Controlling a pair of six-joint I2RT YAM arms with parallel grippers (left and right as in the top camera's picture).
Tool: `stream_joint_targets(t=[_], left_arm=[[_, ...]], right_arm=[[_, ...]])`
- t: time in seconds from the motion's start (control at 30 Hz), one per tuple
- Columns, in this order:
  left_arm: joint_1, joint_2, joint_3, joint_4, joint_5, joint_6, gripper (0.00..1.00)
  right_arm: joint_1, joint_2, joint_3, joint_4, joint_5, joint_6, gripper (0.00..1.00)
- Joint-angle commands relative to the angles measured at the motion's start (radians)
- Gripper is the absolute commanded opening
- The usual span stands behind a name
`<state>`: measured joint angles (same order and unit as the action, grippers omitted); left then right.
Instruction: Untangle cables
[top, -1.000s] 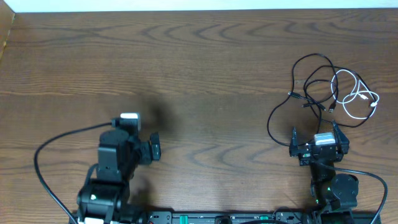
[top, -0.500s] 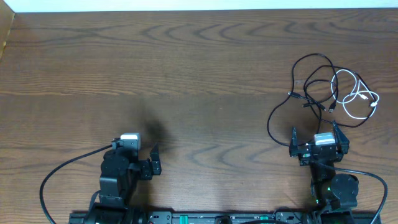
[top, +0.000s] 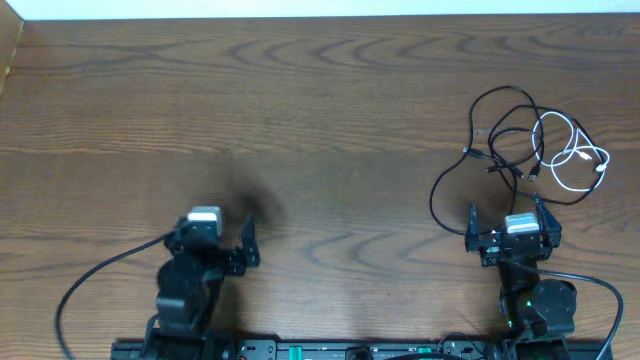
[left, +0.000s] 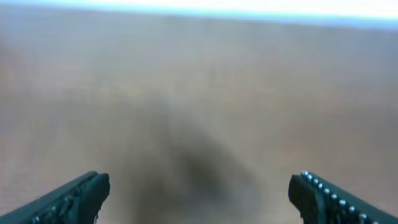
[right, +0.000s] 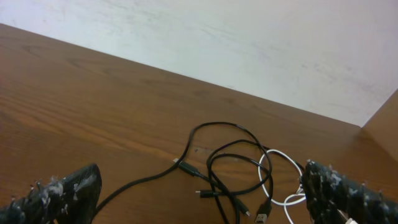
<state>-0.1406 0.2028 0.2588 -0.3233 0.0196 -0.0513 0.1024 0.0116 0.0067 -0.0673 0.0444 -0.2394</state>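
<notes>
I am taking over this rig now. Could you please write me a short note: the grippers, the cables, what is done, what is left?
Left gripper: open, empty, over the bare brown wooden table, far from the cables.
Right gripper: open, empty, just short of the tangle.
Thin black cables and the shorter thin white cable: one heap on the table's right side, crossing each other.
Done: nothing visible; no cable is separated.
Left: probably draw the white cable out, then part the black ones.

Table (top: 320, 100) brown wood-grain, matt; cables (top: 520, 140) smooth; fingers (right: 56, 193) rough-toothed.
</notes>
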Motion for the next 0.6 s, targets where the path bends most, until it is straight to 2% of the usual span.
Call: stream_joint_targets(t=[0.0, 0.1, 0.2, 0.57], left_arm=[[-0.002, -0.079, -0.052, 0.215, -0.006, 0.002, 0.98], [-0.002, -0.148, -0.113, 0.412, -0.006, 0.002, 0.98], [-0.001, -0.202, -0.16, 0.472, -0.006, 0.002, 0.98], [0.0, -0.202, -0.255, 0.413, -0.006, 0.002, 0.98]], right_arm=[[0.006, -0.008, -0.002, -0.005, -0.002, -0.008, 0.99], [0.006, -0.008, -0.002, -0.005, -0.002, -0.008, 0.99], [0.005, -0.008, -0.002, -0.005, -0.002, -0.008, 0.99], [0.001, -0.008, -0.002, -0.005, -0.002, -0.008, 0.99]])
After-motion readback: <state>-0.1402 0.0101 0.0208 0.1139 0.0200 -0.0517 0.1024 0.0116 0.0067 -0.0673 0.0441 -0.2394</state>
